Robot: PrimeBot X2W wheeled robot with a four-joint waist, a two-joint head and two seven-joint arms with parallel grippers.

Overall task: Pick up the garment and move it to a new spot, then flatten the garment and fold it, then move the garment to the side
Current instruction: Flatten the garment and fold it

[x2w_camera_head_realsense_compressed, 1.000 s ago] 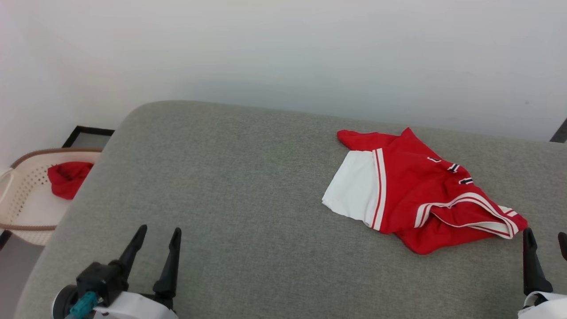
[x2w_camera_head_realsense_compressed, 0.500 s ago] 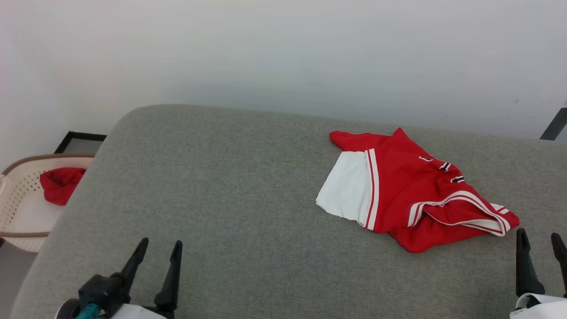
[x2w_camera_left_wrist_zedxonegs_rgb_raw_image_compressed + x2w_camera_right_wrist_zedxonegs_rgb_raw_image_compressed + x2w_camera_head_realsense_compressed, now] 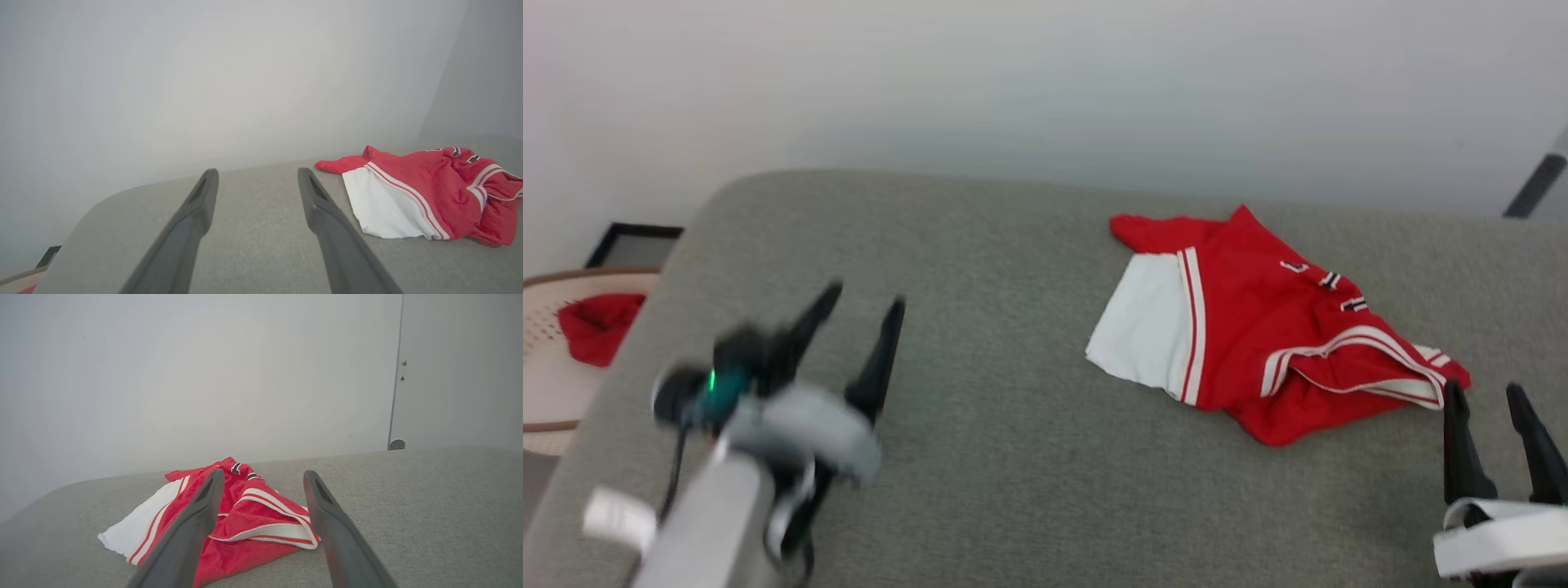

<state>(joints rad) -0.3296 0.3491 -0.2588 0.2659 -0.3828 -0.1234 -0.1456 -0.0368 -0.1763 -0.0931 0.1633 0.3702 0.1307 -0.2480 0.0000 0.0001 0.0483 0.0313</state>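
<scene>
The left gripper (image 3: pixel 867 296) sits nearest, at the lower left of the head view. It is smeared by blur, with two long, dark, tapering fingers spread apart and nothing between them, on a pale grey forearm. In the left wrist view the same fingers (image 3: pixel 322 204) show as smooth matte blades with a wide gap. At the lower right the right gripper (image 3: pixel 1484 388) is sharper, its slim black fingers also parted and empty above a white cuff.

Under both grippers runs a grey upholstered surface (image 3: pixel 1013 392). It has a fine woven texture, is flat on top and is rounded at its far left corner.

The jersey (image 3: pixel 1258 343) lies crumpled on the right half of that surface. It is soft red knit with a flat white sleeve panel fanned out to the left, red-and-white striped ribbed trim looping along its near right edge, and bits of black-and-white lettering on a fold. The right gripper's fingertips stand just beside that striped corner; they are raised clear of it. From the right wrist the jersey (image 3: pixel 261 510) lies straight ahead, between the fingers and to their left. The left gripper is well apart from the jersey (image 3: pixel 412 188), which lies off to its right.

Farther left, beyond the edge of the surface, a cream perforated basket (image 3: pixel 543 400) with a brown rim holds a small red cloth (image 3: pixel 596 327). A plain white wall (image 3: pixel 1013 82) closes the back.
</scene>
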